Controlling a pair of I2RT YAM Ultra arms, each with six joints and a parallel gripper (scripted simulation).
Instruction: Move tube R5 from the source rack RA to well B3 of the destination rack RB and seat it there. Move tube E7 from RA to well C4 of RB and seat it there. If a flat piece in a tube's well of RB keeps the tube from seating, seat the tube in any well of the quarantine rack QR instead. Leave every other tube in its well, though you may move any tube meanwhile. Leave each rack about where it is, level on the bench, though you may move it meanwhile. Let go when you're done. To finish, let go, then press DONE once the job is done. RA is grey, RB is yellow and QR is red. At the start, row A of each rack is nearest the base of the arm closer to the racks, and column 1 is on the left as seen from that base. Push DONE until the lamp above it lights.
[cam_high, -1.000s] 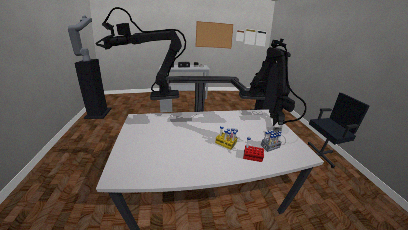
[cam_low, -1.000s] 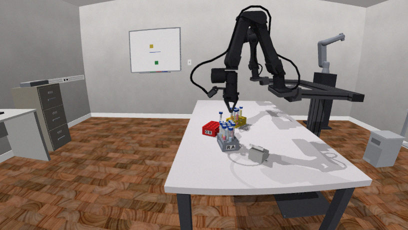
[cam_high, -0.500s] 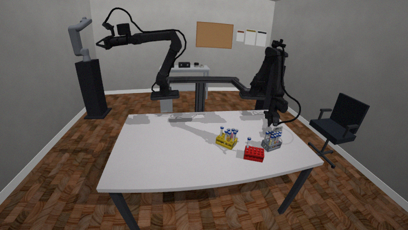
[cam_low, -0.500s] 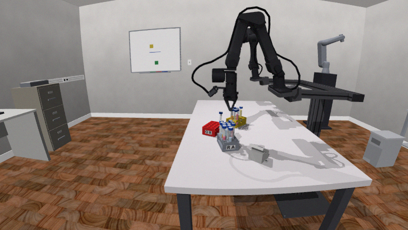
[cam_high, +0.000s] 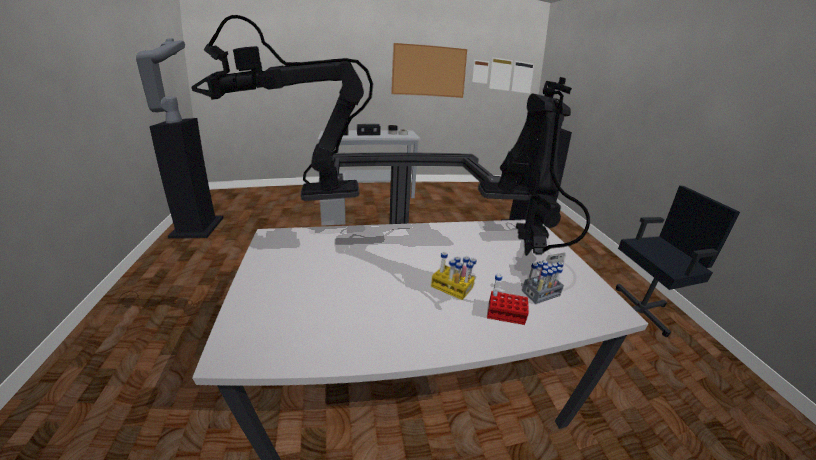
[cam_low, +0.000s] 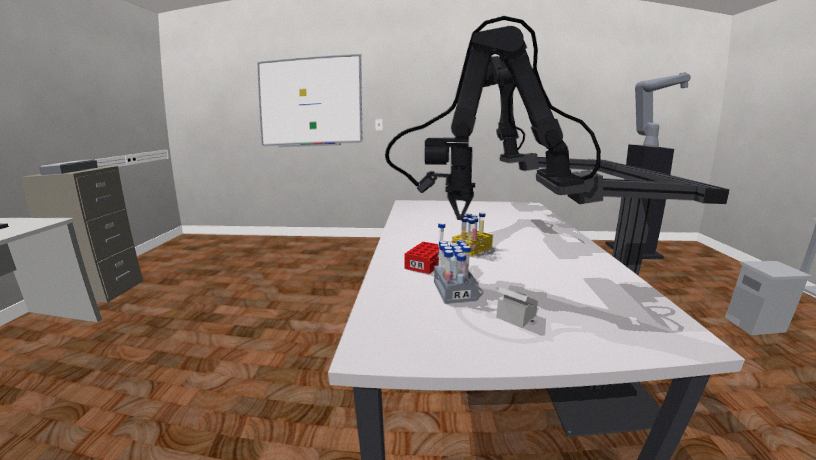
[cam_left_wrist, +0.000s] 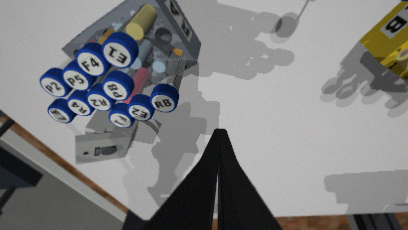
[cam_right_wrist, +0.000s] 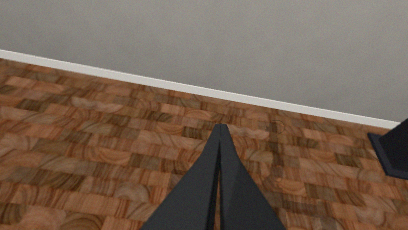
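Observation:
The grey rack RA (cam_high: 533, 297) (cam_low: 443, 290) (cam_left_wrist: 102, 25) holds several blue-capped tubes. A cap (cam_left_wrist: 61, 111) at its outer corner may read F7, but is blurred. I can read no R5 cap. The yellow rack RB (cam_high: 466, 287) (cam_low: 485, 244) (cam_left_wrist: 372, 37) holds several tubes, labels unreadable. The red rack QR (cam_high: 508, 306) (cam_low: 408, 261) holds one tube (cam_high: 498, 278) (cam_low: 441, 226), label unreadable. My left gripper (cam_high: 528, 251) (cam_low: 460, 217) (cam_left_wrist: 220, 135) is shut and empty, above the table beside RA. My right gripper (cam_high: 196, 87) (cam_right_wrist: 220, 130) is shut and empty, raised far from the racks.
The grey button box (cam_high: 557, 258) (cam_low: 517, 311) (cam_left_wrist: 102, 145) stands beside RA. Whether its lamp is lit cannot be told. The white table (cam_high: 320, 320) (cam_low: 422, 342) carries the racks; QR stands between RA and RB, toward the long edge away from the arm bases.

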